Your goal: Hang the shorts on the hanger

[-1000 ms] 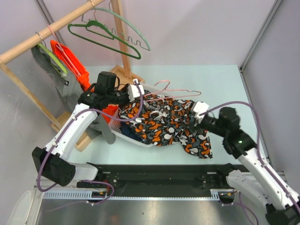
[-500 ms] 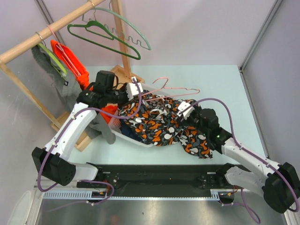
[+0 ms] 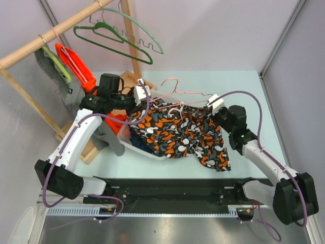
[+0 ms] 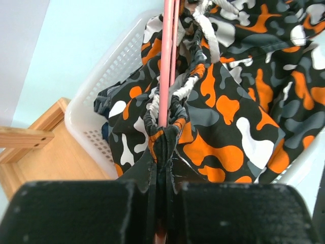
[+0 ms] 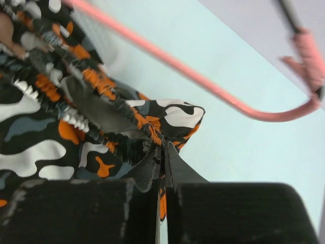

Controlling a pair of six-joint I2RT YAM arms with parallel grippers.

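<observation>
The shorts (image 3: 177,134), dark with orange, white and grey blobs, hang stretched between both grippers and spill over a white basket. The pink wire hanger (image 3: 195,93) runs along their waistband, its hook toward the back. My left gripper (image 3: 141,94) is shut at the waistband's left end. In the left wrist view the hanger (image 4: 166,61) disappears into bunched shorts (image 4: 228,117) cloth at the shut left gripper (image 4: 163,147). My right gripper (image 3: 213,104) is shut on the waistband's right end. The right wrist view shows the right gripper (image 5: 163,152) pinching shorts (image 5: 51,127) cloth below the hanger's bent corner (image 5: 203,81).
The white basket (image 3: 127,137) lies under the shorts with darker clothes inside. A wooden rack (image 3: 51,35) stands at the back left, carrying a dark green hanger (image 3: 111,43), a pale green hanger (image 3: 147,38), an orange garment (image 3: 76,66) and a grey garment (image 3: 63,91). Its wooden base (image 4: 35,147) sits beside the basket.
My right gripper swung toward the shorts, then back to the waistband's right end, and shut on it. The left gripper lifted slightly backward with the hanger, and the waistband is pulled wider.
</observation>
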